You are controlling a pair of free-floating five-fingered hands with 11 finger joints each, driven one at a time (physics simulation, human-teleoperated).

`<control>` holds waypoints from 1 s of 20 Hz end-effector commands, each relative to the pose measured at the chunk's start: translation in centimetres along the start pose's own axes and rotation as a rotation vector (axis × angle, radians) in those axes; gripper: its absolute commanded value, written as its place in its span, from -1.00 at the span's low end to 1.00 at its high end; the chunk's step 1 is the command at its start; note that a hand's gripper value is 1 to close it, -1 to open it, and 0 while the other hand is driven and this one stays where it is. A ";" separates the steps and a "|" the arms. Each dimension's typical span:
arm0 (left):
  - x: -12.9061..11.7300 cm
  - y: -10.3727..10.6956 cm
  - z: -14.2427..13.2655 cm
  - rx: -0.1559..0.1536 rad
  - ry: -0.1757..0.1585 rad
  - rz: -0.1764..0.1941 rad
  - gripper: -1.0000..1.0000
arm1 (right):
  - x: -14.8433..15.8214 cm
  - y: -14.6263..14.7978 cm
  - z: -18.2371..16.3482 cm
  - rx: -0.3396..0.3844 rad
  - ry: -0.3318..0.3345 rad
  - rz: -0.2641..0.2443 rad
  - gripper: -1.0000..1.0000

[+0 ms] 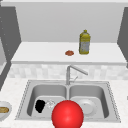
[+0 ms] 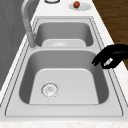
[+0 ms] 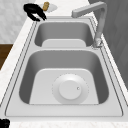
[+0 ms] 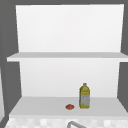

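Left robot hand (image 1: 40,105) hangs lower left of the front view, over the left basin of the sink (image 1: 23,103). From the left side view it sits right of frame above the basin's front rim, palm down, fingers curled under w/ nothing between them, so half-open and empty. Nearest thing w/ any heft is the bowl (image 1: 3,114) on the worktop (image 1: 11,87), far lower left in the front view, w/ something brownish inside. It lies further left of the hand and outside the sink rim, near but not touching. In the right side view the two are close together in the upper left corner. Bowl is round, so no long axis to speak of. Just right of the hand in the front view is the drain (image 1: 50,103), down on the basin floor. Further out: a big red ball (image 1: 67,115) bottom centre, a white plate (image 3: 70,88) flat in the right basin, the tap (image 1: 68,73) between basins, and a yellow bottle (image 1: 84,42) on the shelf (image 1: 37,52). A dark bit in the lower left corner of the right side view is prob. the right robot hand (image 3: 3,123); can't tell its state.
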 end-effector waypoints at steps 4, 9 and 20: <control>0.0 0.0 0.0 0.000 0.000 0.000 0.00 | -3.2 1.0 2.8 -0.008 0.006 -0.037 1.00; 0.0 0.0 0.0 0.000 0.000 0.000 0.00 | -6.0 1.7 4.7 -0.008 -0.003 -0.046 1.00; 0.0 0.0 0.0 0.000 0.000 0.000 0.00 | -10.0 5.2 4.4 -0.001 -0.006 -0.011 1.00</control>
